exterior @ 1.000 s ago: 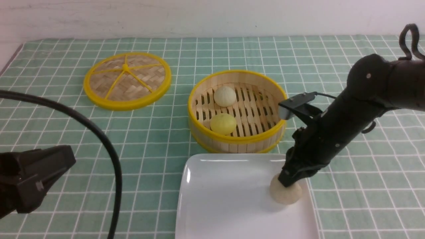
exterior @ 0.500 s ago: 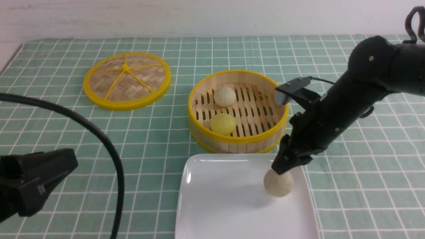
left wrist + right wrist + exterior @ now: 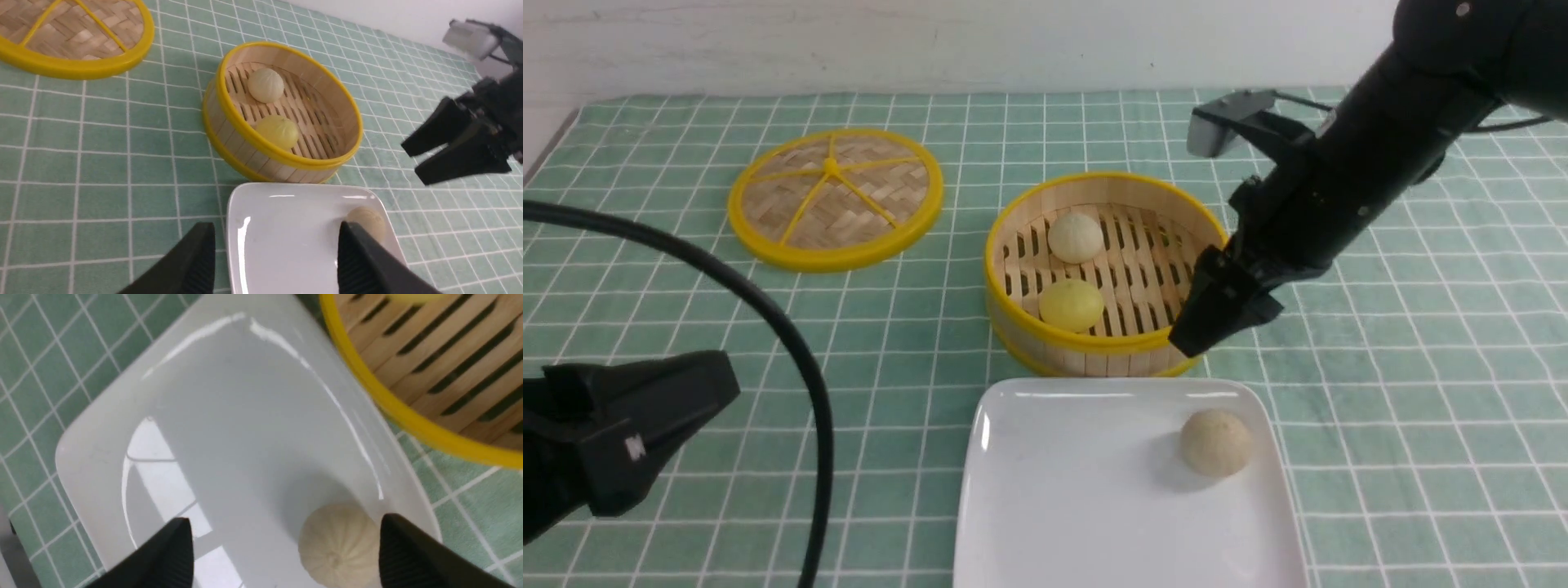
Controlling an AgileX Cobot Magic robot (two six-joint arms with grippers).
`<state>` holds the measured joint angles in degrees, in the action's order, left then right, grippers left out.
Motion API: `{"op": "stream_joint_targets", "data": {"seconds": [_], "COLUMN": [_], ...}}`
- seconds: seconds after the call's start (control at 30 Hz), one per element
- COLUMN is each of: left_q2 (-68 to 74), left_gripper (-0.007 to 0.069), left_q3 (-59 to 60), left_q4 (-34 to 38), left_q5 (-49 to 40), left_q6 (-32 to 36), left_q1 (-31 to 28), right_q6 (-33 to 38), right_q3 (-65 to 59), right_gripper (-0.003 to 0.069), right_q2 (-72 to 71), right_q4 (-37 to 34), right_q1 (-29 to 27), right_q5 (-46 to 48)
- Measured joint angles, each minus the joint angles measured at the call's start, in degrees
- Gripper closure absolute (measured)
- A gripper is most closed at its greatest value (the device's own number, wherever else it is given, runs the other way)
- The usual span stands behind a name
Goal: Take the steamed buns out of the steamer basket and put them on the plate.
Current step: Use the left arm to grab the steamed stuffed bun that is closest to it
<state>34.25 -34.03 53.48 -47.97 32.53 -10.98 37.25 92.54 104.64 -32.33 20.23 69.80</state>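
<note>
The steamer basket (image 3: 1094, 340) holds a pale steamed bun (image 3: 1076, 237) at the back and a yellow bun (image 3: 1072, 304) at the front. Another pale bun (image 3: 1215, 442) lies free on the white plate (image 3: 1078, 498), near its right edge. My right gripper (image 3: 1196, 331) hangs open and empty above the plate's far right corner, beside the basket's front right rim; in the right wrist view the bun (image 3: 335, 543) lies below its spread fingers (image 3: 179, 539). My left gripper (image 3: 276, 228) is open and empty, high at the near left, pointing at the plate.
The basket's flat woven lid (image 3: 836, 198) lies at the back left on the green checked cloth. A black cable (image 3: 792, 367) arcs over the near left by my left arm. The basket stands right behind the plate.
My right gripper has opened and let go of the pale bun on the plate, then risen and drawn back toward the basket. The left arm has hardly moved.
</note>
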Motion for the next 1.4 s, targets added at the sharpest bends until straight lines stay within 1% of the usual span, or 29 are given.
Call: {"op": "stream_joint_targets", "data": {"seconds": [0.13, 0.17, 0.2, 0.23, 0.27, 0.33, 0.37, 0.4, 0.6, 0.7, 0.87, 0.93, 1.0, 1.07, 1.1, 1.13, 1.2, 1.27, 1.33, 1.4], "left_q2": [6.05, 6.40, 9.10, 9.78, 12.52, 16.06, 16.40, 19.07, 27.29, 30.76, 35.62, 38.37, 39.24, 41.13, 41.25, 42.12, 43.35, 44.48, 46.78, 48.40], "left_gripper": [0.0204, 0.0204, 0.0204, 0.0204, 0.0204, 0.0204, 0.0204, 0.0204, 0.0204, 0.0204, 0.0204, 0.0204, 0.0205, 0.0219, 0.0221, 0.0235, 0.0256, 0.0268, 0.0282, 0.0286], "left_q3": [0.00, 0.00, 0.00, 0.00, -0.41, -1.72, -2.12, -4.00, -11.97, -16.09, -21.23, -25.06, -26.43, -30.17, -30.42, -32.33, -34.40, -35.43, -36.83, -37.33], "left_q4": [5.35, 5.93, 8.28, 8.56, 10.32, 10.70, 10.77, 10.92, 11.07, 9.58, 5.45, 1.88, 0.50, -3.74, -4.47, -7.10, -11.20, -14.11, -18.17, -20.15], "left_q5": [-2.41, -2.48, -2.69, -2.69, -2.99, -4.39, -4.58, -6.10, -8.60, -9.56, -10.14, -10.13, -9.86, -6.99, -6.66, -3.46, 0.90, 3.46, 7.77, 9.61], "left_q6": [7.60, 8.20, 10.54, 10.87, 14.48, 18.77, 19.21, 21.51, 22.67, 23.02, 22.53, 19.00, 17.44, 14.22, 13.83, 12.48, 10.62, 8.85, 5.01, 2.91], "left_q1": [0.00, 0.00, 0.00, 0.00, 0.00, 0.00, 0.00, 0.00, 0.00, 0.00, 1.15, 4.35, 5.88, 10.77, 11.60, 15.07, 19.30, 21.59, 25.47, 27.13], "right_q6": [-0.24, -0.24, -0.37, -0.42, -0.95, -1.52, -1.65, -2.31, -4.18, -5.06, -6.11, -7.42, -7.93, -8.95, -9.05, -9.89, -11.08, -11.57, -11.69, -11.83], "right_q3": [7.01, 7.36, 10.31, 10.63, 13.34, 15.32, 15.85, 16.65, 17.08, 17.13, 17.13, 17.13, 17.13, 17.13, 17.13, 17.13, 17.13, 17.13, 17.13, 17.13], "right_gripper": [0.0075, 0.0075, 0.0075, 0.0075, 0.0075, 0.0075, 0.0075, 0.0075, 0.0075, 0.0075, 0.0075, 0.0075, 0.0075, 0.0075, 0.0075, 0.0075, 0.0075, 0.0075, 0.0075, 0.0075], "right_q2": [-1.59, -1.75, -3.28, -3.48, -5.33, -7.22, -8.02, -9.99, -19.48, -24.17, -30.37, -33.30, -34.35, -35.78, -35.96, -36.21, -36.34, -36.34, -36.34, -36.34], "right_q4": [0.07, 0.07, 0.07, 0.07, 0.28, 0.86, 1.04, 1.77, 6.76, 8.71, 10.88, 11.86, 12.21, 13.10, 13.16, 13.56, 14.05, 14.28, 14.71, 14.86], "right_q1": [0.00, 0.00, 0.00, 0.00, 0.00, 0.00, 0.00, 0.00, 0.00, 0.00, 0.00, 0.00, 0.00, 0.00, 0.00, 0.00, 0.00, 0.00, 0.00, 0.00], "right_q5": [0.39, 0.39, 0.53, 0.59, 0.77, 1.06, 1.15, 1.43, 2.46, 2.76, 2.76, 2.81, 2.81, 2.81, 2.81, 2.81, 2.81, 2.81, 2.81, 2.81]}}
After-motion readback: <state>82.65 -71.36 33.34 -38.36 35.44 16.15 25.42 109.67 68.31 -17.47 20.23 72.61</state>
